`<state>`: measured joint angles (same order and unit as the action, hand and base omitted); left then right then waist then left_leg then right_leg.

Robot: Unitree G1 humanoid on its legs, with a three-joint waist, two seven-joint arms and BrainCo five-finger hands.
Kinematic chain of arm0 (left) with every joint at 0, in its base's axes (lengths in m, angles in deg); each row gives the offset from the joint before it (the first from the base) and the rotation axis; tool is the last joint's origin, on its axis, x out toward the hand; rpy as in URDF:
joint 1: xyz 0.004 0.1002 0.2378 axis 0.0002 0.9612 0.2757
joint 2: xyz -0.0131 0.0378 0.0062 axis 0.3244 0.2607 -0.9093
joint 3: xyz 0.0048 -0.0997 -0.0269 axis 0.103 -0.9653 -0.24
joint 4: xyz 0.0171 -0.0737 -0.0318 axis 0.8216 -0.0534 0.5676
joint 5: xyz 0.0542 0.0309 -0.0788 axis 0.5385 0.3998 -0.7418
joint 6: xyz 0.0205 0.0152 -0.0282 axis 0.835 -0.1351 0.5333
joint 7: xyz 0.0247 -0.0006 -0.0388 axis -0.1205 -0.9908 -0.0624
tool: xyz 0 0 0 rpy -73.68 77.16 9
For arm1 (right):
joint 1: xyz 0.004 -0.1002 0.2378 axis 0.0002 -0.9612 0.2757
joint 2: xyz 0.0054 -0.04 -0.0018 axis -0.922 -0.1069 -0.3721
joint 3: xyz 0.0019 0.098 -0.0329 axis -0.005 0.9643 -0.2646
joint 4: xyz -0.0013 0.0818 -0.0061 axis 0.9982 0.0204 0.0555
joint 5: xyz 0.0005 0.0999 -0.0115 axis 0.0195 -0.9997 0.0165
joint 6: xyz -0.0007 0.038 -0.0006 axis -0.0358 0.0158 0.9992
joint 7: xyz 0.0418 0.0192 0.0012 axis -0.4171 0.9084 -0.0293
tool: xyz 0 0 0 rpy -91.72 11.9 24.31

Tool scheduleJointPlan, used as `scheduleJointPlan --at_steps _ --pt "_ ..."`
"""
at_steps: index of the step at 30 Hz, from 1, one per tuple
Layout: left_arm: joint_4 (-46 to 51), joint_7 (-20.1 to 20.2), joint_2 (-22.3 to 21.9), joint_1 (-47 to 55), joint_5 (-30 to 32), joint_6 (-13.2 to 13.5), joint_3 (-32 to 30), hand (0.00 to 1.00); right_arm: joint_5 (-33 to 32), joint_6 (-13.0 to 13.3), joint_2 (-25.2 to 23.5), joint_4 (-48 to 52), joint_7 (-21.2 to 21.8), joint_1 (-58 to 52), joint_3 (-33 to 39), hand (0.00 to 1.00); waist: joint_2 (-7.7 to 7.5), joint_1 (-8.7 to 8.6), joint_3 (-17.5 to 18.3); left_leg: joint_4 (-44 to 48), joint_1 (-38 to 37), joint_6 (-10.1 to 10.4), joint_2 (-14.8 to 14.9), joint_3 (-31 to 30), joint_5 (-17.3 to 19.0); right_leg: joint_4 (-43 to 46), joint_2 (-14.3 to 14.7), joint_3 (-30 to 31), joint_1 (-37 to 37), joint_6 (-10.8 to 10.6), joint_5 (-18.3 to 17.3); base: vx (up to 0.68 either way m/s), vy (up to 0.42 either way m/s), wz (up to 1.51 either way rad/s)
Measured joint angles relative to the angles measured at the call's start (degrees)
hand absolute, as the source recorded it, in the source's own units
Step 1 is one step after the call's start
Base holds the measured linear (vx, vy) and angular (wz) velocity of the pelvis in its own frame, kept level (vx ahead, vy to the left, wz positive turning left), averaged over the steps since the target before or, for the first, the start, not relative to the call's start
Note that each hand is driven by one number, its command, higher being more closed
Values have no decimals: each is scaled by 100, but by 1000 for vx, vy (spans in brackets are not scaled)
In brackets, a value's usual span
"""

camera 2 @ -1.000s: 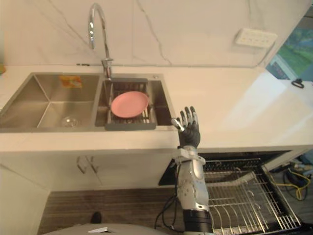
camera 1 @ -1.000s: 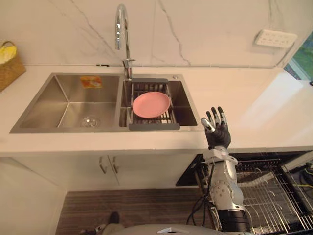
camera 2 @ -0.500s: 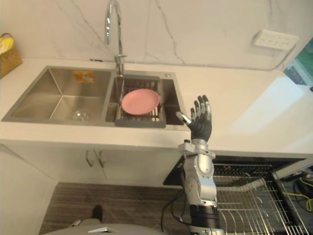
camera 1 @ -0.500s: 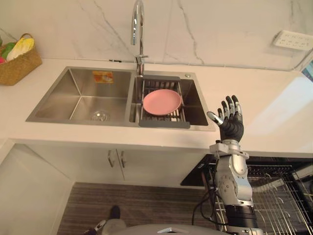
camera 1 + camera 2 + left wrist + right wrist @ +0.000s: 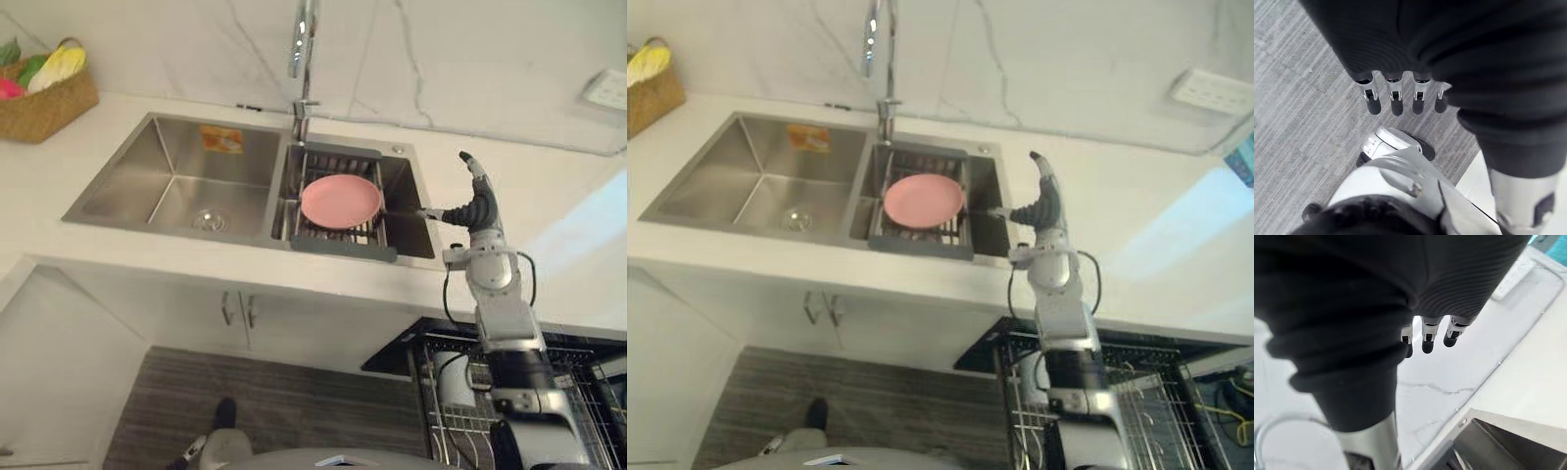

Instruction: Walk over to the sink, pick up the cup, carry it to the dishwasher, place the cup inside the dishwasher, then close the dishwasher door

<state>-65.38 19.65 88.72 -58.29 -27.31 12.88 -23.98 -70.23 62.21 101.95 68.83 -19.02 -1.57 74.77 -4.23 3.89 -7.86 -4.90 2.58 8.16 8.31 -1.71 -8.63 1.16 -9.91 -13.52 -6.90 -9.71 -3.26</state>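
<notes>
Pink round plate, rather than a cup, lying flat on the dark wire rack across the right-hand basin of the steel double sink, with the chrome tap at its 12 o'clock. Not held by either hand.

Right hand raised edge-on over the white stone counter, at the plate's 3 o'clock and near it but apart: fingers straight, thumb stretched toward the basin, nothing gripped. Left hand hanging over the floor, fingers relaxed and empty.

Probably light and quite stiff, with a smooth face; likely slippery if wet, and liable to chip if ceramic, so no knocking against steel. Best taken at the rim at 3 o'clock, the nearest edge: thumb on top, fingers slid beneath where the rack wires seem to leave room. Worth keeping level while lifting clear of the rack's frame. Open dishwasher's wire basket waiting at the hand's 5 o'clock.
</notes>
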Motion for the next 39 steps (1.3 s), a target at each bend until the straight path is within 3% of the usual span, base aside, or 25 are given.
scheduleJointPlan --at_steps 4,11,18,29,35,39 --pt "209 80 53 42 2 -83 -19 0 803 18 207 -685 231 256 -404 0 -134 158 -60 1 184 -20 -54 -171 -110 -30 -12 -218 -13 -11 21 51 -5 28" --pt "424 110 72 184 -14 -175 14 0 1731 163 266 -1494 392 723 -932 0 -174 255 -102 -1 227 -14 -155 -307 -163 -57 -61 -511 -188 -40 33 52 4 21" --pt "428 186 131 244 -30 -177 182 0 2030 284 329 -2151 377 892 -1258 0 -190 314 -292 -5 235 -30 -159 -385 -140 -13 -54 -595 -198 -18 -51 -62 6 7" --pt "597 202 247 267 -306 -196 448 0 3135 659 713 -2662 588 1301 -2032 0 -262 516 -497 -1 381 -79 -265 -498 -279 4 -117 -779 -220 -96 -44 24 6 10" --pt "599 241 273 274 -368 -171 577 0 3382 657 926 -2841 363 1628 -2443 0 -220 539 -585 -4 321 -76 -279 -543 -274 4 -117 -844 -288 -90 -82 -5 -2 4" --pt "602 253 305 272 -424 -162 681 0 3585 516 939 -3104 257 1628 -2483 0 -194 583 -670 -4 343 -63 -281 -602 -258 11 -104 -892 -303 -44 -129 -37 5 6"
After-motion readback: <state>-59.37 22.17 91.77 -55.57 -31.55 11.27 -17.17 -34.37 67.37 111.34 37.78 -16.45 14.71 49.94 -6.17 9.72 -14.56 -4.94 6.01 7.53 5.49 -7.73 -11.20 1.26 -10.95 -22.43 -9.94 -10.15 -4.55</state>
